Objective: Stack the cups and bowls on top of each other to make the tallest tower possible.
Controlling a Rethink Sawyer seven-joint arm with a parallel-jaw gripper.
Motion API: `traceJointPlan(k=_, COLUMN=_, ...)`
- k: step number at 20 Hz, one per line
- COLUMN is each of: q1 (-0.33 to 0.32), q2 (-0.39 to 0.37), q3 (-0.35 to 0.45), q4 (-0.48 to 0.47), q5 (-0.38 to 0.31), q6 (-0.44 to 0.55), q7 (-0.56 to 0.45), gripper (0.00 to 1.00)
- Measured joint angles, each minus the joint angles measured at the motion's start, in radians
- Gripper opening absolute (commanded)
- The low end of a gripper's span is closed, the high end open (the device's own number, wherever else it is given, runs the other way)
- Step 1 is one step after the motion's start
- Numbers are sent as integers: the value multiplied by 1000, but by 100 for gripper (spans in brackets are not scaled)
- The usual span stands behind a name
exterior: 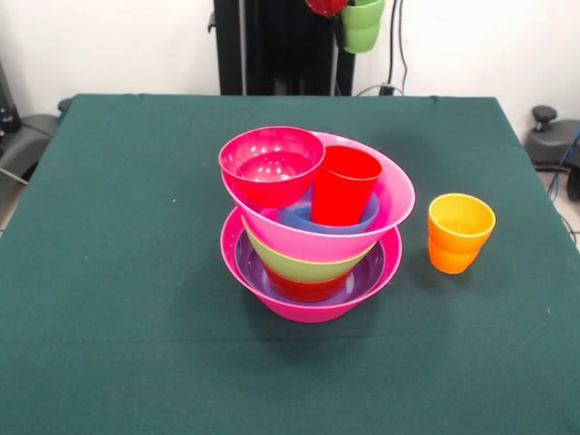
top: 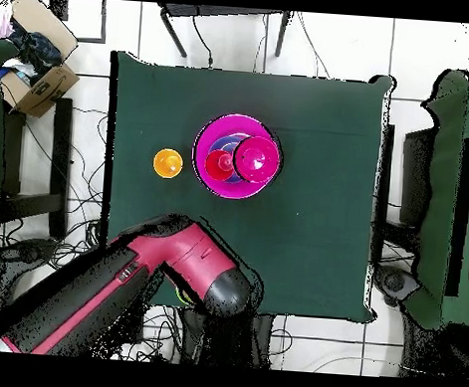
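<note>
The tower (exterior: 311, 227) stands mid-table. Its base is a large hot-pink bowl (exterior: 308, 310) holding a purple bowl (exterior: 247, 267), an orange-red bowl (exterior: 304, 288) and a lime green bowl (exterior: 299, 263). A second hot-pink bowl (exterior: 391, 195) sits tilted on top, with a small blue bowl (exterior: 297, 217) and the red cup (exterior: 346, 186) inside it. A crimson bowl (exterior: 270, 168) leans on its left rim. The orange cup (exterior: 459, 233) stands alone to the right. My gripper (exterior: 358, 23) hangs just inside the far table edge, shut on the lime green cup (exterior: 364, 27).
From above, the tower (top: 237, 157) and orange cup (top: 168, 163) sit on the green table (top: 315, 237), and the red arm (top: 173, 267) crosses the table's lower edge. A cardboard box (top: 37, 78) lies on the floor off one side.
</note>
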Motion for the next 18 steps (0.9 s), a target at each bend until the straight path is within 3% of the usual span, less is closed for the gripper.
traceJointPlan(k=9, q1=-44, q2=-77, q3=-2, q4=11, q5=-106, q6=-11, q7=0, gripper=0)
traceJointPlan(k=18, q1=-95, q2=-104, q3=0, q4=15, q5=-138, q6=-2, q7=-9, gripper=0)
